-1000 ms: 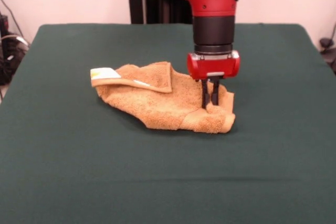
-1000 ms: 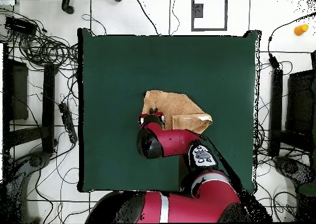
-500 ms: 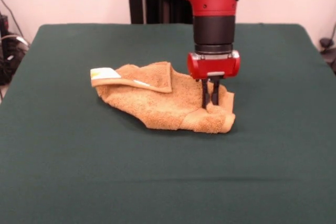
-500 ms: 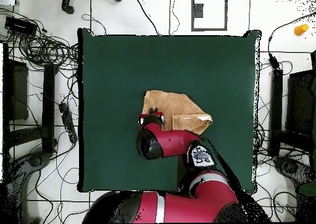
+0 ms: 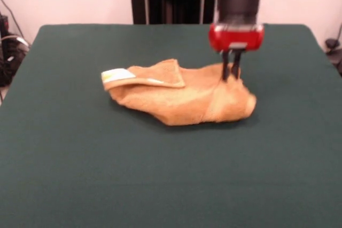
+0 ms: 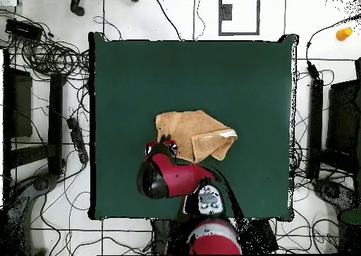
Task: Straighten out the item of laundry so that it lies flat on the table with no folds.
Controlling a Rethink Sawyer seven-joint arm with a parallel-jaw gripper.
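Roughly at the middle of the large dark green matte tabletop (image 5: 80,174) lies the small orange-tan terry-cloth hand towel (image 5: 176,100), bunched and folded rather than flat. In the front view its left end is doubled over into a flap with a smoother woven band along the edge, and a small white label (image 5: 117,75) shows at the far left tip of that flap. The towel's right end is drawn up into a peak, and the fabric slopes down from there to a rounded lump at the near right. The red and black arm's pincer (image 5: 231,70) comes down from above onto that peak; its two dark fingers (image 5: 225,69) stand close together with the raised cloth pinched between them (the red block of the wrist sits directly above, and the picture is a little smeared here). The rest of the towel rests on the tabletop. In the overhead view the towel (image 6: 194,132) appears as an uneven patch with one pale folded corner at its right, lying a little below the centre of the green surface, and the arm's red body covers the towel's lower left edge, with the dark pincer tips just showing beyond the wrist there. Cables and dark equipment lie on the floor (image 6: 42,70) around the tabletop.
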